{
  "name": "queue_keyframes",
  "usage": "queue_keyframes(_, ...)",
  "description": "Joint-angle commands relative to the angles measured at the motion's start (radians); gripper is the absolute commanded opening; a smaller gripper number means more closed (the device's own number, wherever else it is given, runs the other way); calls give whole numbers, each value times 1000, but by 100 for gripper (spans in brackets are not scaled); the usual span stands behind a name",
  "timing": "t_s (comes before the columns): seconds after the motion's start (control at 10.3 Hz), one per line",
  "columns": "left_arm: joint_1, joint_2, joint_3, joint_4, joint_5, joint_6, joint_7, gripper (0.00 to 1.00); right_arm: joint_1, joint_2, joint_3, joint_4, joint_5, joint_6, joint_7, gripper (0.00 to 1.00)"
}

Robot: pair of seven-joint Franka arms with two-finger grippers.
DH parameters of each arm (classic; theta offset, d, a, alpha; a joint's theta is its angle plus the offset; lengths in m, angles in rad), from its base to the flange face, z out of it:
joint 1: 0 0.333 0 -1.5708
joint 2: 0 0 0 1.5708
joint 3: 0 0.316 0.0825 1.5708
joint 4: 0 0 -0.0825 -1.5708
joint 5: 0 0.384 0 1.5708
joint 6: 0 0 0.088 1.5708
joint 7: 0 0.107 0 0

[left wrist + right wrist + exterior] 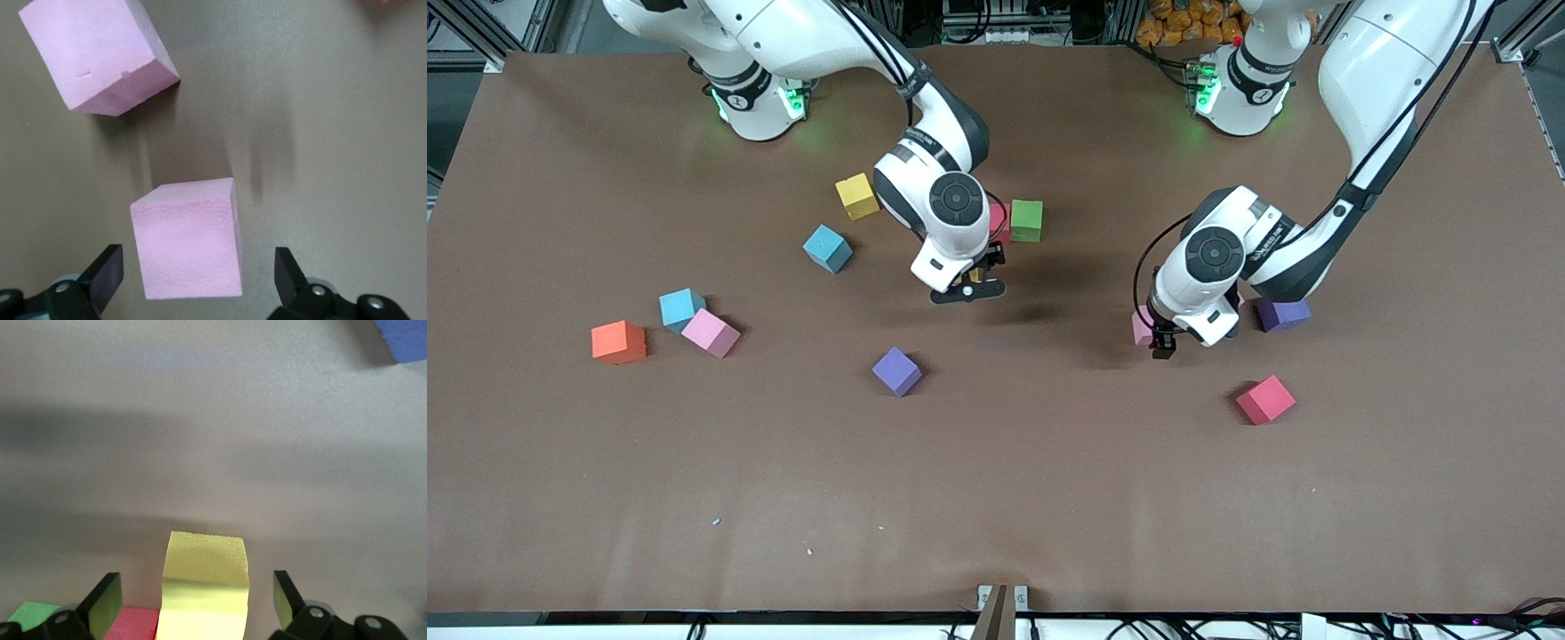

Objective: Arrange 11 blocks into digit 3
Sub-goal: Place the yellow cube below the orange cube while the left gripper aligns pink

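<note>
The blocks lie scattered, but for a red and a green one joined side by side, and no whole digit 3 shows. My left gripper (1163,345) is open, with its fingers either side of a pink block (187,240), apart from it. In the front view this pink block (1142,326) is half hidden by the hand. A second pink block (97,53) lies close by. My right gripper (969,290) is open in the air beside the red block (1000,222) and green block (1027,220). In its wrist view a pale yellow piece (203,580) stands between the fingers, touching neither. The yellow block (857,196) lies toward the bases.
Toward the right arm's end lie two blue blocks (827,248) (680,308), a pink one (711,332) and an orange one (618,342). A purple block (896,371) lies mid-table. Another purple (1282,314) and a red (1264,399) lie near the left gripper.
</note>
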Motion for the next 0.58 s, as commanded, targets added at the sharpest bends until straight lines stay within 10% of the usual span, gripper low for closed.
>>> queue_keyframes(0.0,5,12,-6,1,31,-6,-31,100,-33,-17,6,80,3,-89,6,100)
queue_keyframes(0.49,3,31,-6,-11,61,-4,-31,100,-140,-14,-76,195,2,-107,15,100)
